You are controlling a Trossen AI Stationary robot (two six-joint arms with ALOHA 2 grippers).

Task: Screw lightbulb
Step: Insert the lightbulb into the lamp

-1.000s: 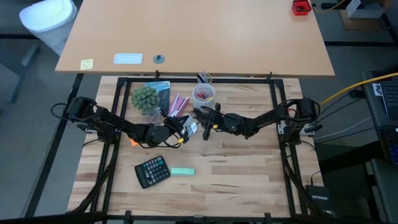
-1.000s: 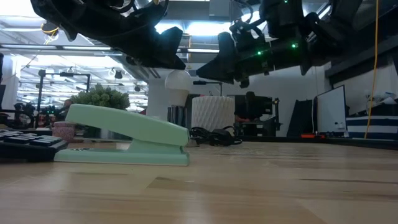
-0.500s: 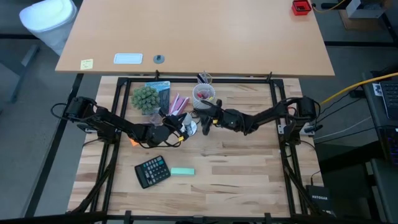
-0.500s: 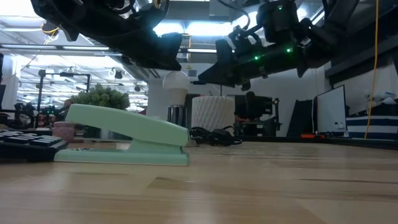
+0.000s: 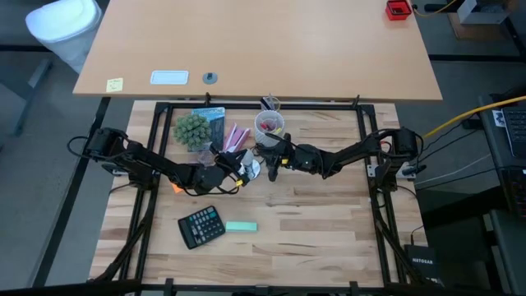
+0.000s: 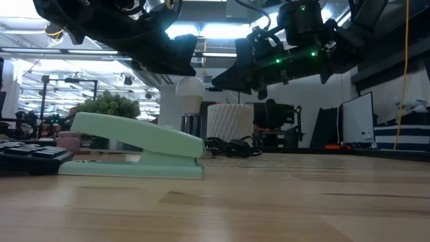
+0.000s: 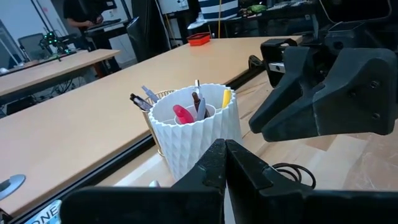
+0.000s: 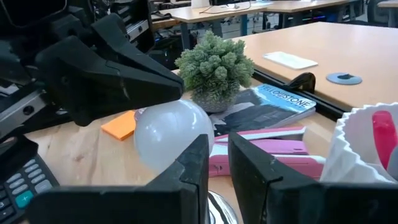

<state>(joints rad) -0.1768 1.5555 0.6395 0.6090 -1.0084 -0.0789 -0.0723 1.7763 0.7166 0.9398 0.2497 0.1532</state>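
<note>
Above the table, the lightbulb [image 8: 173,134] sits between left gripper [image 5: 238,168] and right gripper [image 5: 267,160].

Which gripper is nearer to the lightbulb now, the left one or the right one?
Left. The left gripper is right at the lightbulb, which stands just under its tip. The right gripper is beside the bulb, slightly apart.

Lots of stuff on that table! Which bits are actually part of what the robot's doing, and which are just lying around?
In the job:
- bulb, right at the left gripper
- silver base under it
- right gripper, close beside the bulb

Lying about:
- calculator
- green stapler
- plant
- pen cup
- book
- orange notepad
</note>
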